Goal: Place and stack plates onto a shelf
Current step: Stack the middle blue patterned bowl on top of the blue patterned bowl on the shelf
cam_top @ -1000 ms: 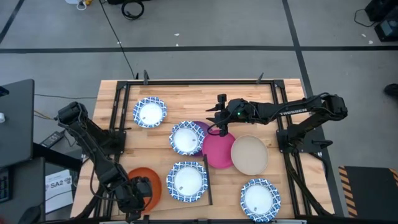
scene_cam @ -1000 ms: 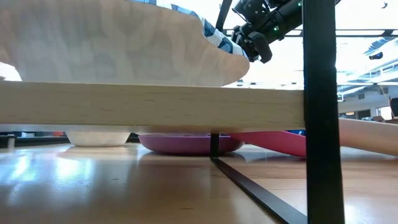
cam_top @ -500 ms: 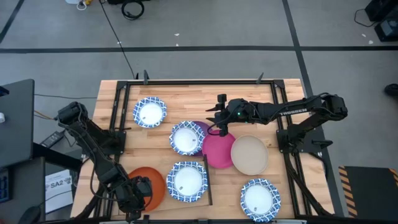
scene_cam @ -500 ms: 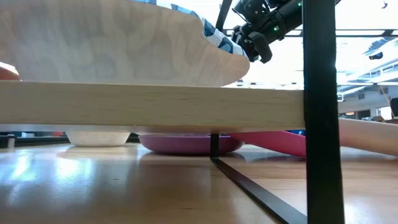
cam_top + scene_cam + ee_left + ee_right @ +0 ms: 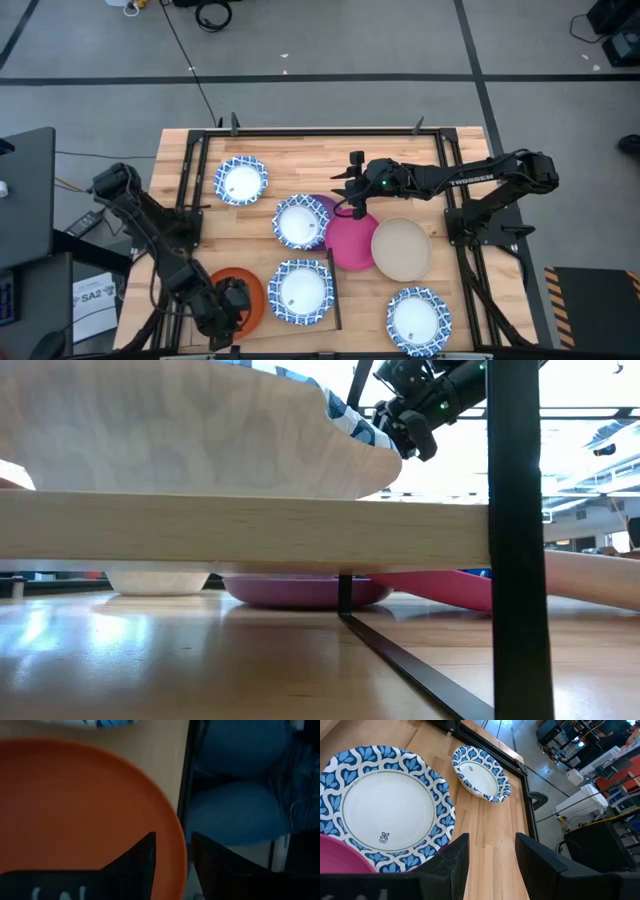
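**Orange plate at the shelf, left claw at its rim**

The left gripper (image 5: 174,840) sat at the table's 7 o'clock corner. Its claw was part open at the rim of the orange plate (image 5: 75,810), one finger over the plate's face and the other outside its edge. The shelf (image 5: 250,530) lay at the table's 6 o'clock. A blue-rimmed plate (image 5: 303,292) was already resting on it, just beside the orange plate at its 3 o'clock.

By my read, the step in hand was settling the orange plate on the shelf. The wise way was to keep it level, with its base flat on the panel. Its far edge needed to stay clear of the blue-rimmed neighbour. If stacking was the aim, it should go centred over that plate, not half on its rim. The fingers were loose about the very edge, so a knock could tip or skate the plate.

The right gripper (image 5: 353,207) hovered near the table's centre, at the 12 o'clock edge of the magenta plate (image 5: 350,243). Its claw was spread with nothing between the fingers. A beige plate (image 5: 401,249) lay at the magenta one's 3 o'clock, touching or overlapping it. Both were off the shelf.
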